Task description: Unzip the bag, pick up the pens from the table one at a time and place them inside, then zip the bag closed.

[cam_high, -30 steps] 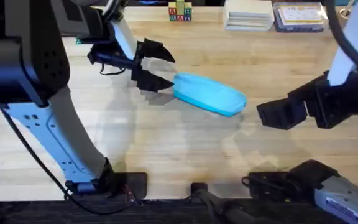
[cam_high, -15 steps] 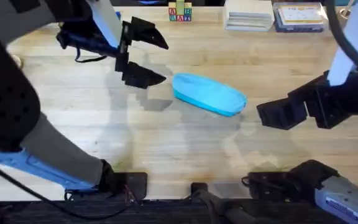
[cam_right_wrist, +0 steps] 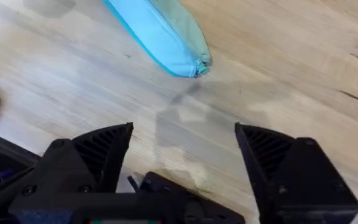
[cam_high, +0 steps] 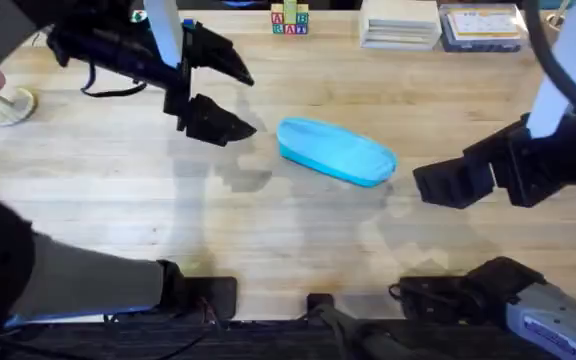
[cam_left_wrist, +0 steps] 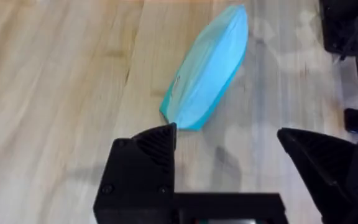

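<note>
the table, pale wood planks, carries the bag, a light blue pouch lying flat near centre w/ nothing touching it. left gripper hangs just beside the bag's left end, jaws spread wide & empty. right gripper sits near its right end, jaws also wide, empty.

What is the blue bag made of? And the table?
The bag looks like soft matte fabric: it sags into a rounded shape, with a stitched seam along its edge in the wrist views. The table looks like pale wood planks with visible grain lines, though it may be a laminate.
</note>
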You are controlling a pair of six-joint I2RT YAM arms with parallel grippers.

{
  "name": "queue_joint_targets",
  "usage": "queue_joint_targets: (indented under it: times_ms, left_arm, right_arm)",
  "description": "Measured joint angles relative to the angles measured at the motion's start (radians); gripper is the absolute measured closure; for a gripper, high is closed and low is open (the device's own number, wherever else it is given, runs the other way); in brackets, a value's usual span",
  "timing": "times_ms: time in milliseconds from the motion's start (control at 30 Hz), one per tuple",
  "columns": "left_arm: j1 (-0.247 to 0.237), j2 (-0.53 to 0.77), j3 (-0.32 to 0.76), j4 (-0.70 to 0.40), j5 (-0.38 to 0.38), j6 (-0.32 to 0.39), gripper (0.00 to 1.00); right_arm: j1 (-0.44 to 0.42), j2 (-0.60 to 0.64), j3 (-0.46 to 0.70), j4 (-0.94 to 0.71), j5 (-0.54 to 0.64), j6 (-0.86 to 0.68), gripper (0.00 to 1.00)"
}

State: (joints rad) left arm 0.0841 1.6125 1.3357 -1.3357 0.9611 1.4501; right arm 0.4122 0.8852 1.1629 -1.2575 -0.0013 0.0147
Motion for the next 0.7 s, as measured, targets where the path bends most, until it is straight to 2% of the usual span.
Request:
queue_joint_targets:
  times_ms: [200,400,500,700]
  left_arm:
    - [0.0,-0.057,0.0,-0.004,-0.111,-0.236,0.004]
    - [0.0,-0.071,0.0,-0.014,-0.161,-0.454,0.005]
    - [0.0,-0.071,0.0,-0.022,-0.173,-0.511,0.004]
    - [0.0,-0.071,0.0,-0.022,-0.177,-0.554,0.005]
  right_arm:
    - [0.0,0.0,0.0,0.0,0.0,0.0,0.004]
    - [0.0,0.0,0.0,0.0,0.0,0.0,0.004]
    - [0.0,0.0,0.0,0.0,0.0,0.0,0.004]
    - [0.0,0.0,0.0,0.0,0.0,0.0,0.004]
